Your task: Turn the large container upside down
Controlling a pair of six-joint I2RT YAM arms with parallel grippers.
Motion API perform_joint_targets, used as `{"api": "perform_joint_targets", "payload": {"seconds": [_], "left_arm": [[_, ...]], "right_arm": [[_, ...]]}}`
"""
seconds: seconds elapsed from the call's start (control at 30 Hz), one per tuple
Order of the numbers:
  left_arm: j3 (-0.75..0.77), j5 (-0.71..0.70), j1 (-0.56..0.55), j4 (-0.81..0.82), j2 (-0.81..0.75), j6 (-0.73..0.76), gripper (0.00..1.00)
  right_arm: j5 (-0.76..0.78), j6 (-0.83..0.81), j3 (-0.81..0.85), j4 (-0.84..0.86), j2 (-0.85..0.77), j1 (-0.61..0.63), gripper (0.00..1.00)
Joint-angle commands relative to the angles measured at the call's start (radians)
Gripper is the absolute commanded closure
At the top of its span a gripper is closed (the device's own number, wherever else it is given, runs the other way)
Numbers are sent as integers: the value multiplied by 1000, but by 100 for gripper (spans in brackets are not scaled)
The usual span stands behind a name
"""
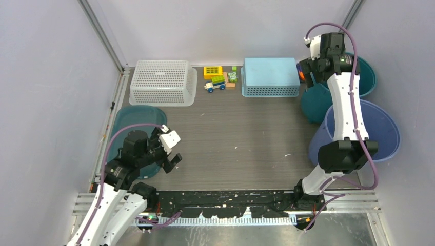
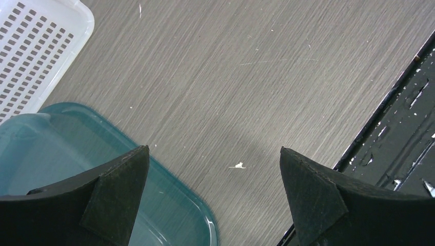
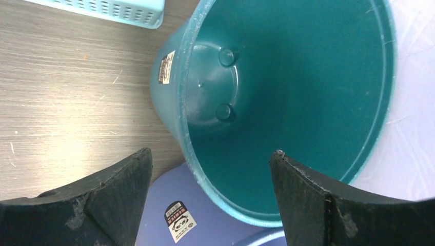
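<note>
Where the right arm reaches to the far right corner of the worktop (image 1: 246,138), the right hand (image 3: 211,154) hangs with its two dark fingers spread apart, holding nothing, looking down into a teal bucket (image 3: 308,77). That bucket's mouth faces up toward the hand, and its inside is bare. Just beside it, nearer the arm bases, is the large periwinkle bucket (image 1: 382,128), mouth upward, against the right wall; the teal bucket's rim overlaps its edge in the wrist view, and I cannot tell whether they touch.

The left hand (image 2: 214,148) is also spread wide and holds nothing. It hovers at the near left over the edge of a shallow teal tray (image 2: 51,148).

Along the back wall sit a white slatted basket (image 1: 163,82) and a light blue basket (image 1: 270,77), both bottom up, with small coloured toy blocks (image 1: 218,79) between them.
</note>
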Motion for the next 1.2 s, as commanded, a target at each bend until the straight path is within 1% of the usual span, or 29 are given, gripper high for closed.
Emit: {"api": "perform_joint_targets", "payload": {"seconds": [0.0, 0.1, 0.17, 0.3, 0.4, 0.47, 0.5, 0.63, 0.73, 0.9, 0.97, 1.0, 1.17], "left_arm": [[-21, 27, 7, 14, -27, -5, 0], [-27, 25, 9, 17, -35, -4, 0], [-28, 25, 9, 18, -36, -5, 0], [-39, 23, 9, 25, -38, -5, 0], [-44, 20, 10, 27, -40, -6, 0], [-46, 19, 10, 28, -42, -6, 0], [-46, 19, 11, 29, -43, -6, 0], [-47, 18, 14, 28, -44, -6, 0], [-49, 19, 15, 31, -44, -6, 0], [-50, 20, 15, 30, -44, -6, 0], [-50, 20, 16, 30, -43, -6, 0], [-50, 20, 16, 30, -45, -6, 0], [-50, 20, 18, 29, -46, -6, 0]], "right_arm": [[-51, -2, 68, -54, 41, -28, 15], [-103, 3, 98, -87, 83, -48, 23], [-128, 3, 105, -101, 105, -56, 28], [-138, 1, 107, -114, 132, -58, 38], [-151, -6, 108, -121, 147, -58, 42], [-155, -10, 111, -123, 156, -59, 48], [-155, -12, 113, -124, 160, -59, 49], [-161, -28, 118, -126, 167, -60, 59], [-160, -38, 127, -125, 167, -60, 70], [-158, -53, 160, -131, 160, -60, 81], [-156, -56, 173, -136, 157, -60, 94], [-156, -57, 181, -139, 154, -60, 98], [-142, -64, 217, -143, 140, -58, 99]]}}
